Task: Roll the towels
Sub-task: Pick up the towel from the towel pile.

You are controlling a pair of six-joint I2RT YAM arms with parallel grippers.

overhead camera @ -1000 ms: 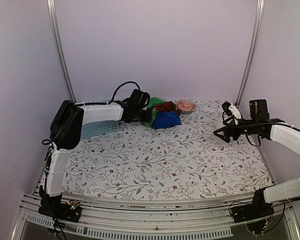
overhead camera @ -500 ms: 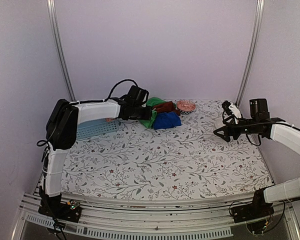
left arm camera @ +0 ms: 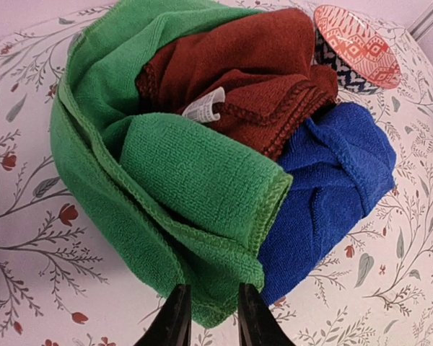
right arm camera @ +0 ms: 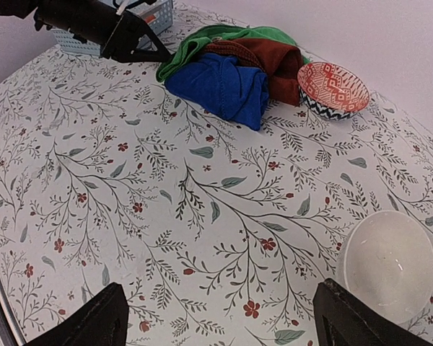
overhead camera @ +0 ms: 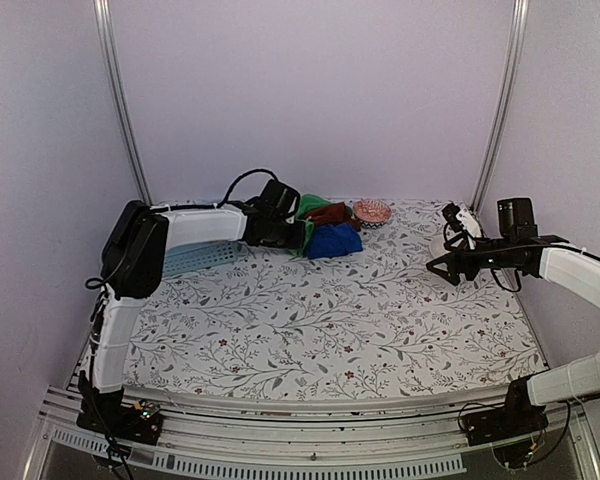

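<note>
What could go wrong: the towels [overhead camera: 325, 228] lie in one heap at the far side of the table [overhead camera: 330, 330], all tucked in each other. The green towel [left arm camera: 187, 173] wraps round the brown towel [left arm camera: 260, 79] & leans on the blue towel [left arm camera: 332, 180]. If the L gripper [left arm camera: 211, 321] pulls the green one, the other 2 may come w/ it, or bump the red bowl [left arm camera: 355, 45] just behind the heap. If it nips only the thin hem, the cloth may slip out. If it goes too low, the tips may scrape the table.

Where things are: the L gripper is at the near edge of the heap. Its jaws are close together w/ a small gap, & the green hem sits right at the tips. Can't tell if they pinch it. Brown & blue are further off, not touched. The R gripper [right arm camera: 224, 321] hangs over the table, well apart from the heap, jaws spread wide, holding nothing. A white bowl [right arm camera: 390, 263] is near it.
</note>
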